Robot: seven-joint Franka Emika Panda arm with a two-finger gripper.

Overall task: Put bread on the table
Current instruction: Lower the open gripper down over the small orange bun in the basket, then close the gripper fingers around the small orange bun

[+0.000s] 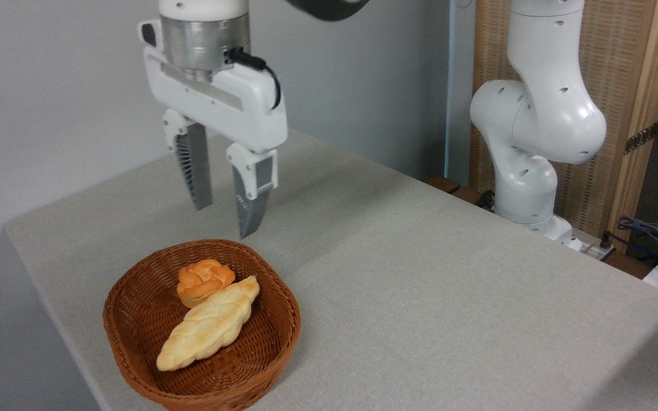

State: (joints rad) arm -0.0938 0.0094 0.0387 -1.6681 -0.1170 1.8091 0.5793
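Task barely begun, by the look of it. Bun (205, 281) sitting in basket (135, 342), toward far side, pressed against upper end of braided loaf (210, 330). Loaf lying diagonally across basket floor, partly in front of bun. Both untouched, nothing lifted.

Hand (226, 217) hovering above basket's far rim, well clear of bun, holding nothing. Fingers spread apart w/ visible gap, pointing down, tilted slightly. Fingertips roughly above and a bit behind bun; exact alignment hard to judge from single view.

Worktop (420, 297) bare to right of basket, lots of free cloth surface for placing. Basket near front-left corner of worktop.

Arm base (534, 142) at far right edge, cables beyond it, none near work area.

Done so far: at most the approach, hand positioned over basket w/ fingers ready.

Left to do (est.):
- descend into basket onto bun
- close on bun w/o catching loaf, since touching
- lift clear of rim
- carry sideways, set down on worktop, release

Risks, as judgement: loaf contact may drag it along or block one finger; bun likely soft, so squash poss. if gripped hard; far basket wall close to bun, little room for rear finger.
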